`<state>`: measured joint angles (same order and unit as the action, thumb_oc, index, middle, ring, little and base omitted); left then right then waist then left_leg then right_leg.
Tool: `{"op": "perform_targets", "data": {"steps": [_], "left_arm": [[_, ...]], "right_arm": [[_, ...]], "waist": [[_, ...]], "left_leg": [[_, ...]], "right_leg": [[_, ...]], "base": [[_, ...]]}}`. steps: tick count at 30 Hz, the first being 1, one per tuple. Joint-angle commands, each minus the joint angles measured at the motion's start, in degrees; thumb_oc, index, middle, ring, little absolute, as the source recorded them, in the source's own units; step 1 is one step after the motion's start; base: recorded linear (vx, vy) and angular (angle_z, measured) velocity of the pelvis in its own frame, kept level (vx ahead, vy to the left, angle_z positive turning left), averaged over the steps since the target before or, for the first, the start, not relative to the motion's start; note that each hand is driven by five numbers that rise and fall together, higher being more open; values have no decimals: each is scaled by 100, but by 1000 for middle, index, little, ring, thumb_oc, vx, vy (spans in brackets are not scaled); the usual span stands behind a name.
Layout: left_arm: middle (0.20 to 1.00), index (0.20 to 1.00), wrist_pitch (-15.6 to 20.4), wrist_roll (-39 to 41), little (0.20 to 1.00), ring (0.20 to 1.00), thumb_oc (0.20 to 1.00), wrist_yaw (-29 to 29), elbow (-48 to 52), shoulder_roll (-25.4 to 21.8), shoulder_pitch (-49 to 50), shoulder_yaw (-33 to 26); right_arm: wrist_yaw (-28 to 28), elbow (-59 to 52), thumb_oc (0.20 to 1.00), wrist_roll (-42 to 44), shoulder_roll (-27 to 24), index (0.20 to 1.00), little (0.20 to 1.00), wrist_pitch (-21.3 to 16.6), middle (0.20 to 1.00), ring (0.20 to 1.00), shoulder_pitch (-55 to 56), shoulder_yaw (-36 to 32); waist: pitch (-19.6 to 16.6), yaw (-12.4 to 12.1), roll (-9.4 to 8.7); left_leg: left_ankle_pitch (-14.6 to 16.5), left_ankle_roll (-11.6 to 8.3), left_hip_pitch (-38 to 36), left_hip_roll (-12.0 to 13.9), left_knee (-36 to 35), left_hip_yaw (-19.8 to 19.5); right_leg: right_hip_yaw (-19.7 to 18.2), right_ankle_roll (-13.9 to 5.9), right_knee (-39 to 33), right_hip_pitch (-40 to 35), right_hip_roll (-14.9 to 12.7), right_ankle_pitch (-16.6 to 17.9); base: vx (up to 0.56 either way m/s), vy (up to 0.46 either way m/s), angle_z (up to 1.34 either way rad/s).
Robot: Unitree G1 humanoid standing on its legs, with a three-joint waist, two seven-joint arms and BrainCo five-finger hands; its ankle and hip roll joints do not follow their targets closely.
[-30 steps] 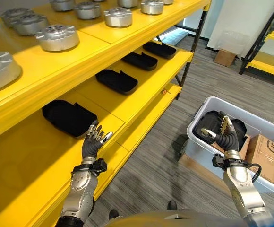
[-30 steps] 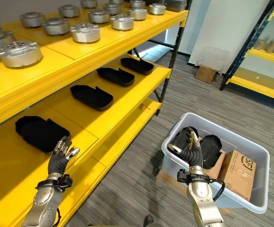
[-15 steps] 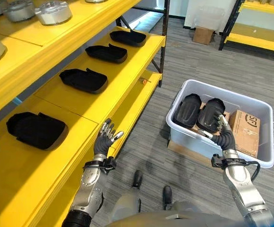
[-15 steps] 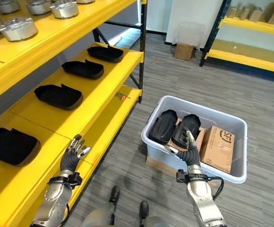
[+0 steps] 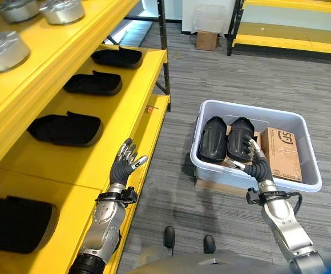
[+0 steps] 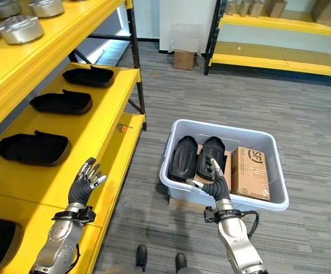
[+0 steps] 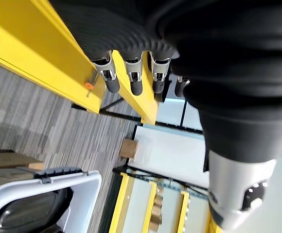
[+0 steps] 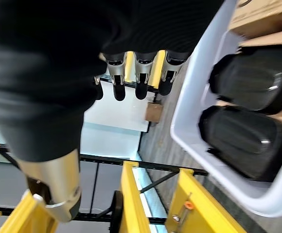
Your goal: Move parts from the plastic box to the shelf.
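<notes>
The grey plastic box (image 5: 251,107) stands on a cardboard box to the right of the yellow shelf (image 5: 125,123). Two black moulded parts (image 5: 213,140) (image 5: 239,138) stand side by side in its left half. My right hand (image 5: 259,168) is raised at the box's near rim, open, fingers straight, holding nothing; its wrist view shows the same parts (image 8: 245,141) past the fingers (image 8: 138,77). My left hand (image 5: 120,170) is open too, upright over the front edge of the shelf's middle level, and it is empty.
Several black parts (image 5: 65,128) lie in a row on the shelf's middle level, another at the lower left (image 5: 11,222). Round metal parts (image 5: 3,50) sit on the top level. A cardboard box (image 5: 281,154) fills the plastic box's right half. Another yellow rack (image 5: 291,40) stands behind.
The camera has swung away from the shelf toward the box, so the whole scene has shifted left. Both hands stay raised, open and empty.
</notes>
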<state>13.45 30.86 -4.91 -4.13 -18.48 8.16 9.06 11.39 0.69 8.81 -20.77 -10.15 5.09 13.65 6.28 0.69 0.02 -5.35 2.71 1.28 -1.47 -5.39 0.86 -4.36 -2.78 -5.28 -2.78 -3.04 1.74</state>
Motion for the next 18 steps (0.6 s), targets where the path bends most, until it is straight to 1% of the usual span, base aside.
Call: {"op": "perform_targets", "data": {"steps": [1,2,3,4,5,6,7,8,9,10,11,12,13,14,15,17,18], "left_arm": [[1000,1000,289,23,1000,1000,1000,-9,233,-244,-23,49],[1000,1000,288,23,1000,1000,1000,-9,232,-245,-26,48],[1000,1000,290,-37,1000,1000,1000,-37,215,-284,-77,64],[1000,1000,291,-39,1000,1000,1000,-37,214,-282,-82,63],[1000,1000,281,-71,1000,1000,1000,-62,249,-371,-138,72],[1000,1000,282,-85,1000,1000,1000,-75,258,-390,-161,81],[1000,1000,283,-85,1000,1000,1000,-75,257,-388,-163,81],[1000,1000,272,-116,1000,1000,1000,-87,280,-401,-163,60],[1000,1000,262,-134,1000,1000,1000,-84,283,-399,-162,45],[1000,1000,258,-99,1000,1000,1000,-52,276,-389,-122,12],[1000,1000,277,-69,1000,1000,1000,-32,279,-376,-100,-5],[1000,1000,286,-53,1000,1000,1000,-33,276,-373,-91,-30],[1000,1000,277,-52,1000,1000,1000,-54,249,-358,-89,-78],[1000,1000,269,-112,1000,1000,1000,-79,247,-341,-50,-130],[1000,1000,272,-145,1000,1000,1000,-73,233,-326,-1,-136],[1000,1000,271,-171,1000,1000,1000,-13,152,-257,-26,-120],[1000,1000,274,-171,1000,1000,1000,-12,146,-258,-28,-117]], "right_arm": [[-111,-359,1000,-20,46,1000,1000,-194,1000,1000,-271,27],[-111,-359,1000,-20,47,1000,1000,-193,1000,1000,-274,27],[-158,-413,1000,-36,51,1000,1000,-187,1000,1000,-316,101],[-158,-414,1000,-36,50,1000,1000,-185,1000,1000,-319,101],[-185,-453,1000,10,46,1000,1000,-186,1000,1000,-356,152],[-187,-476,1000,22,52,1000,1000,-183,1000,1000,-339,162],[-187,-479,1000,22,50,1000,1000,-181,1000,1000,-339,161],[-198,-489,1000,27,82,1000,1000,-170,1000,1000,-300,162],[-186,-474,1000,21,99,1000,1000,-153,1000,1000,-281,173],[-168,-399,1000,27,107,1000,1000,-147,1000,1000,-297,191],[-159,-348,1000,50,108,1000,1000,-143,1000,1000,-323,200],[-161,-316,1000,55,101,1000,1000,-132,1000,1000,-359,209],[-141,-276,1000,-100,90,1000,1000,-74,1000,1000,-430,245],[-144,-305,1000,-212,86,1000,1000,-34,1000,1000,-450,256],[-155,-335,1000,-271,74,1000,1000,-6,1000,1000,-436,268],[-207,-386,1000,-276,47,1000,1000,-20,1000,1000,-346,230],[-208,-388,1000,-276,48,1000,1000,-20,1000,1000,-343,228]], "waist": [[-293,13,-83],[-287,10,-89],[-145,57,-73],[-147,51,-73],[37,138,-25],[98,163,21],[100,164,19],[154,161,51],[175,154,83],[190,149,153],[208,164,164],[240,172,162],[293,167,149],[296,131,144],[290,142,109],[207,138,-67],[214,142,-67]], "left_leg": [[395,-36,361,-129,363,-239],[401,-33,360,-135,370,-235],[476,30,300,-126,439,-214],[478,30,315,-126,448,-207],[528,100,240,-102,517,-204],[552,118,193,-76,528,-210],[554,117,195,-79,529,-211],[607,130,100,-62,513,-167],[637,128,33,-57,496,-108],[726,51,-128,15,394,-64],[774,8,-208,36,357,-57],[816,-40,-302,57,324,-43],[904,-154,-514,150,223,14],[955,-214,-657,211,147,116],[988,-255,-796,228,63,169],[1122,-321,-881,202,46,170],[1125,-319,-890,201,46,164]], "right_leg": [[63,-419,1135,0,-165,-748],[57,-422,1187,21,-170,-780],[51,-538,1899,409,-122,-539],[42,-539,1941,442,-121,-553],[81,-685,2680,828,-87,-137],[159,-663,2929,988,-69,-113],[160,-661,2956,1001,-72,-125],[401,-625,3053,1160,-186,-116],[594,-603,2938,1259,-343,-110],[893,-526,2105,1314,-601,-202],[890,-540,1627,1376,-699,-45],[898,-596,1224,1452,-840,194],[1064,-778,521,1687,-1238,653],[1369,-876,267,1740,-1392,808],[1521,-921,188,1674,-1398,922],[1613,-932,275,1462,-1397,1022],[1619,-937,274,1449,-1401,1018]], "base": [[59,74,-15],[16,62,-12],[0,0,0],[-39,67,-10],[-9,63,-5],[-6,61,-8],[52,50,4],[76,40,-4],[204,0,-19],[238,-69,-28],[266,-121,-46],[290,-189,-45],[304,-204,-52],[316,-223,-34],[244,-185,-29],[226,-184,-10],[217,-163,8]]}}
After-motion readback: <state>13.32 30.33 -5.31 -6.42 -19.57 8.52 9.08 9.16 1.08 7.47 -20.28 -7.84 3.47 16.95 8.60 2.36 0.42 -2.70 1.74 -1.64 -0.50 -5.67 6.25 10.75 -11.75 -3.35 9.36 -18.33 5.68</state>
